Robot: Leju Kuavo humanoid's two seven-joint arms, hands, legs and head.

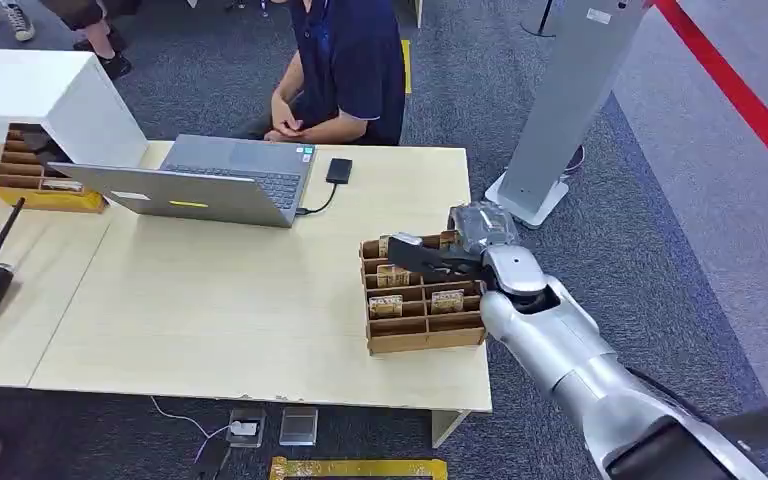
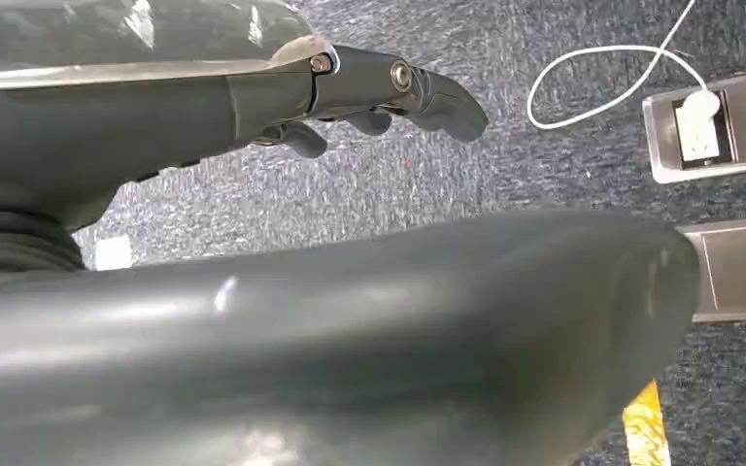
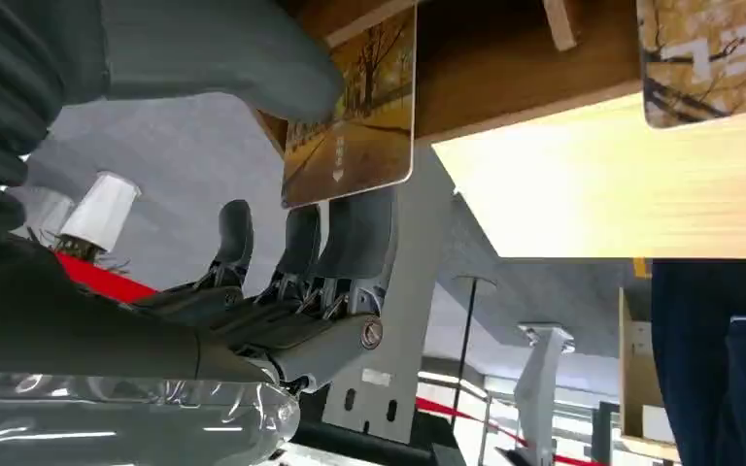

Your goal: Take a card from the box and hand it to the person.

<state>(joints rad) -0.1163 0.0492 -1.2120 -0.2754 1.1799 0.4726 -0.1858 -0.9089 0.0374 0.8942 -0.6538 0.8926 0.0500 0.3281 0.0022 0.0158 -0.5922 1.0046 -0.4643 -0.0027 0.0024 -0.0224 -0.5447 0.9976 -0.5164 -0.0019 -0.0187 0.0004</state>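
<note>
Right robot hand (image 1: 430, 262), centre right of the head view, pinches a card (image 3: 350, 107) over the box (image 1: 422, 336) for lifting; left robot hand (image 2: 389, 97) hangs idle, fingers curled.

head view looks down from high at the surface (image 1: 210, 300) and the box (image 1: 422, 295) at its right edge. right wrist view sits close to that box (image 3: 505, 87). left wrist view faces the carpet (image 2: 563, 165), close.

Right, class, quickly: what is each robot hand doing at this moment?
Left hand: hangs over the carpet, fingers partly curled, holding nothing; open or closed cannot be told.
Right hand: at the box, pinching a card between thumb and fingers.
</note>
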